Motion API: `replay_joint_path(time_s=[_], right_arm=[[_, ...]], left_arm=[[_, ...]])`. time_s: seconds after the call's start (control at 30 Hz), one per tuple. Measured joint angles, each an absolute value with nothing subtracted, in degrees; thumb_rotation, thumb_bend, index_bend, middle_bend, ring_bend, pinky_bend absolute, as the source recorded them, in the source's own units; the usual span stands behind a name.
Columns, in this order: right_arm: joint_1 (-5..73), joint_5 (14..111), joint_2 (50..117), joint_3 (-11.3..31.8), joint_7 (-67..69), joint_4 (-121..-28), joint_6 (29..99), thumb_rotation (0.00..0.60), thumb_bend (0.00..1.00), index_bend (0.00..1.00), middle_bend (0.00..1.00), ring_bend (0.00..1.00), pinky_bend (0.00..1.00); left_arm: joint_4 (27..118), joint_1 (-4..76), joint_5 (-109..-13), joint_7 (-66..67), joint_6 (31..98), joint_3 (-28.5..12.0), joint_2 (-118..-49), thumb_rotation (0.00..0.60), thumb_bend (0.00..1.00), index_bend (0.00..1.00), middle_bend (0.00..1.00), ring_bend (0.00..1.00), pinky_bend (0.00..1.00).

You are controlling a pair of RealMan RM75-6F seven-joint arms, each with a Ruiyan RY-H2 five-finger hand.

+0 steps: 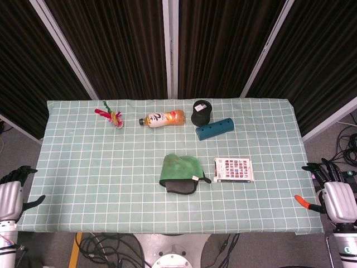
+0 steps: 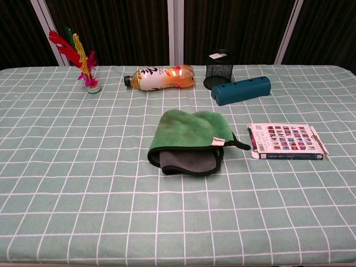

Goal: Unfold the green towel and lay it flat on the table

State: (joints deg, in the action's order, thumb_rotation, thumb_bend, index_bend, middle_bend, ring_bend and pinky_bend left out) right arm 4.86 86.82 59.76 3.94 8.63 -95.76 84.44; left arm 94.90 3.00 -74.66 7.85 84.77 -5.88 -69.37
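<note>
Towel [image 2: 192, 136] lies folded beside mesh cup [image 2: 218, 68].

On the table — 1 folded green towel [image 1: 180, 172], 1 bottle [image 1: 162, 118], 1 feather shuttlecock [image 1: 113, 116], 1 black mesh cup [image 1: 201, 112], 1 blue case [image 1: 215, 128] and 1 book [image 1: 234, 170] — plus 2 hands: left hand [image 1: 12, 196], right hand [image 1: 336, 196].

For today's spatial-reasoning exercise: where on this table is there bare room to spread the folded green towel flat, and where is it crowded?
Bare cloth lies left of the green towel, below the shuttlecock and bottle, and along the whole near edge of the table. It is crowded at the far middle around the mesh cup and blue case, and right of the towel, where the book lies close.
</note>
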Motion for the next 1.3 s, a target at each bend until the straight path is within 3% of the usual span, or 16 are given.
replay_joint_path(time_s=[0.47, 0.73, 1.03, 1.3], right_arm=[[4.2, 87.8, 59.0, 3.5, 10.7, -95.5, 85.5, 0.574, 0.04, 0.28, 0.19, 0.02, 0.05], [5.6, 89.7, 58.7, 3.0, 10.6, -95.8, 83.6, 0.581, 0.04, 0.38, 0.19, 0.02, 0.05], [14.6, 92.2, 60.9, 3.5, 7.3, -97.5, 71.2, 0.6, 0.01, 0.42, 0.19, 0.02, 0.05], [26.0, 90.6, 71.9, 6.2, 3.9, -93.5, 58.4, 0.597, 0.0, 0.43, 0.18, 0.01, 0.05]], left_arm=[[95.6, 3.0, -75.4, 7.6, 85.4, -5.9, -69.1, 0.6, 0.09, 0.36, 0.32, 0.24, 0.28], [96.3, 2.6, -75.6, 7.3, 86.0, -5.9, -68.6, 0.6, 0.09, 0.36, 0.32, 0.24, 0.28], [96.7, 1.6, -76.2, 6.4, 87.0, -5.3, -68.2, 0.6, 0.09, 0.36, 0.32, 0.24, 0.28], [96.2, 0.9, -76.0, 5.3, 87.3, -5.0, -68.0, 0.6, 0.09, 0.36, 0.32, 0.24, 0.28]])
